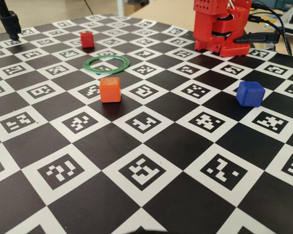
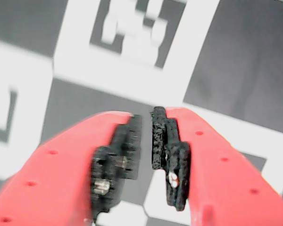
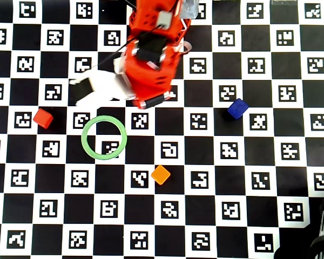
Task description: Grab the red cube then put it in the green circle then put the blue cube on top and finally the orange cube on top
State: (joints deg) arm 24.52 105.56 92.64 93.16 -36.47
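Going near to far in the fixed view: blue cube sits closest, off to the right, then the orange cube, then the green circle (image 1: pixel 106 64), empty, w/ the red cube (image 1: pixel 87 39) just beyond it to the left. Arm's folded at the back of the table (image 1: pixel 151 195). Wrist view shows the jaws (image 2: pixel 146 141) nearly pressed together, holding nothing, only a thin gap. Imo the step now is grabbing red: spread wide first, come straight down over it, square to its faces, then pinch.
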